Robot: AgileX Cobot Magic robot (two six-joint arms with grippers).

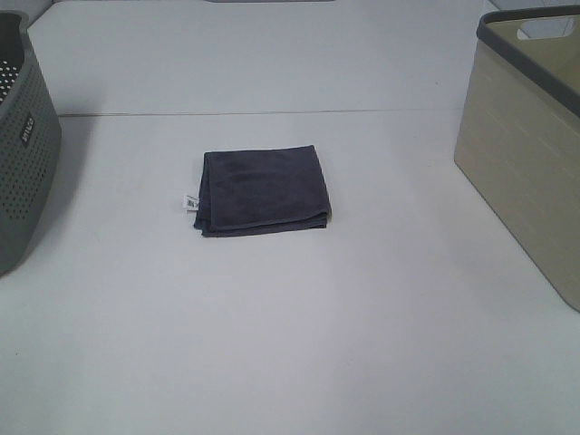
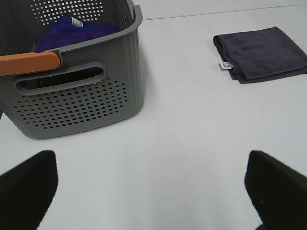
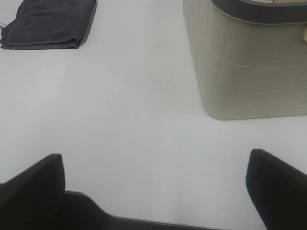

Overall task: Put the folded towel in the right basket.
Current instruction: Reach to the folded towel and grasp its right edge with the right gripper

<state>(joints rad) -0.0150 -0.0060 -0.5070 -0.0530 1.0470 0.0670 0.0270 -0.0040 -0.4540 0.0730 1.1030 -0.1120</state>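
A dark grey folded towel (image 1: 263,190) with a small white tag lies flat in the middle of the white table. It also shows in the left wrist view (image 2: 261,53) and the right wrist view (image 3: 48,21). The right basket (image 1: 530,145) is beige with a dark grey rim and stands at the table's right edge; it also shows in the right wrist view (image 3: 249,62). My left gripper (image 2: 153,191) is open and empty, well short of the towel. My right gripper (image 3: 153,191) is open and empty, near the basket. Neither gripper shows in the exterior high view.
A grey perforated basket (image 1: 23,154) stands at the table's left edge; the left wrist view shows its wall (image 2: 81,103), an orange handle (image 2: 29,62) and blue cloth (image 2: 76,31) inside. A seam (image 1: 263,113) crosses the table behind the towel.
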